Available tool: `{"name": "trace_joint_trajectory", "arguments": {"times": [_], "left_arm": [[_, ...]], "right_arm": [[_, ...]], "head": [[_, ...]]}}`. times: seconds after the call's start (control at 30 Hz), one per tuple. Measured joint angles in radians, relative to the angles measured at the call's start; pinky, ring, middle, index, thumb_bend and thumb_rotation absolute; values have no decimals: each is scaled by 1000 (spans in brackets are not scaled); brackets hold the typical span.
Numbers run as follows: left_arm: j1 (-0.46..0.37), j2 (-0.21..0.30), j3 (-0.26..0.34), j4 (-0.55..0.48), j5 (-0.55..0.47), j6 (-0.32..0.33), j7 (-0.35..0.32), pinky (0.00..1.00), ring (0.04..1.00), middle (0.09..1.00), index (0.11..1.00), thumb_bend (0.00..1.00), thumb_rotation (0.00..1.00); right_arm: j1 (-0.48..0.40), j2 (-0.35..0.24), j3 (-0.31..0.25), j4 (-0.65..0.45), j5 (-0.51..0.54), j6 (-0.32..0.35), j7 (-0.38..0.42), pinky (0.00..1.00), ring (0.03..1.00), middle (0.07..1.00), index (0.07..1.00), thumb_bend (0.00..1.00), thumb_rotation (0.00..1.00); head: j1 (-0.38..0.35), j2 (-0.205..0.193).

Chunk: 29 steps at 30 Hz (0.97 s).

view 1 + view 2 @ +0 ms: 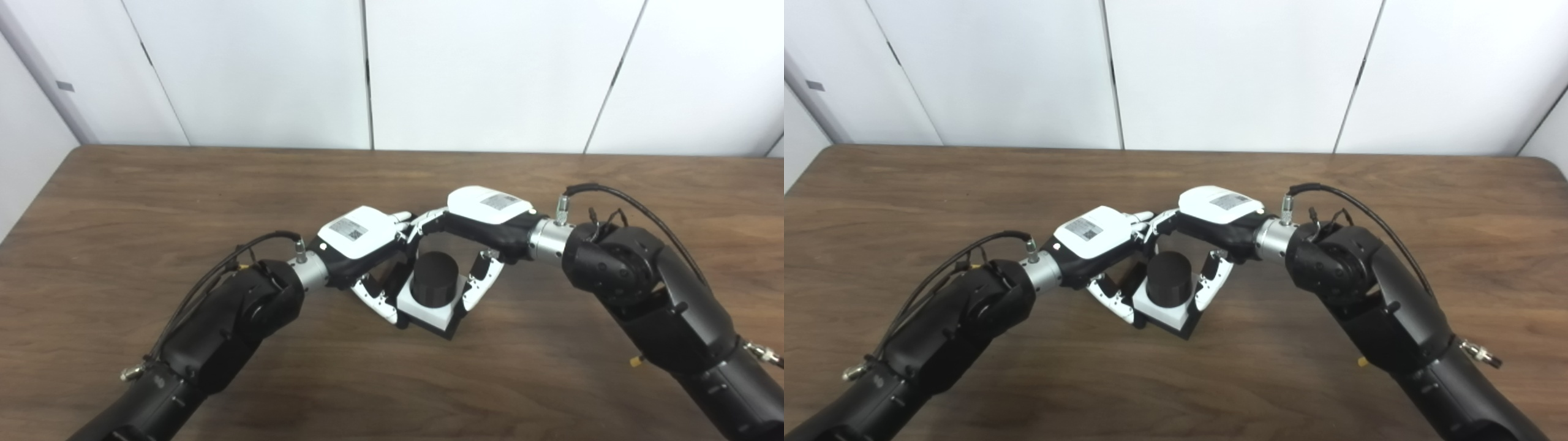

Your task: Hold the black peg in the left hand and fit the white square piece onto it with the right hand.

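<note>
**Peg seated in the white square, both hands around it**

The black peg (435, 277) stands upright at the middle of the desk (184, 196), its long axis vertical and its round top facing up. It sits in the white square piece (422, 312), which rings its lower part; a dark base shows under the square's near corner. The square lies turned so that one corner points toward the near edge of the desk.

The left robot hand (361, 245) is just left of the peg, its fingers (373, 300) curled down against the left side of the white square piece. The right robot hand (484, 223) is just right of the peg, its fingers (481, 282) reaching down to the square's right side. Whether either hand truly grips or only touches cannot be told. The fingertips of the two hands meet behind the peg.

Around the peg the desk is bare wood on all sides, with wide room to the far edge and the wall panels (490, 73) beyond.
</note>
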Motion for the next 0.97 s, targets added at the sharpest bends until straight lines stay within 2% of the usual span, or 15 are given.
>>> {"name": "trace_joint_trajectory", "arguments": {"times": [0.23,0.43,0.6,0.8,0.97], "left_arm": [[0,0,0,0,1,-1,0,869,969,921,491,520,81],[0,0,0,0,1,-5,3,881,975,943,491,520,81],[0,0,2,0,0,-5,1,878,971,940,490,520,80],[1,1,4,0,0,-10,1,875,963,930,490,520,79],[1,4,5,0,-1,-14,1,874,959,928,490,520,80]], "right_arm": [[1,-2,-2,1,0,0,1,731,815,821,686,858,158],[30,-2,-46,1,23,18,1,702,800,815,672,823,134],[45,-23,-128,-2,54,29,-2,698,800,805,670,804,103],[64,-50,-259,-13,96,59,-60,651,794,815,762,794,56],[129,-49,-303,-14,116,55,-120,646,778,811,752,781,44]], "head": [[0,-2],[-6,-3],[-12,-3],[-28,-3],[-32,-2]]}}
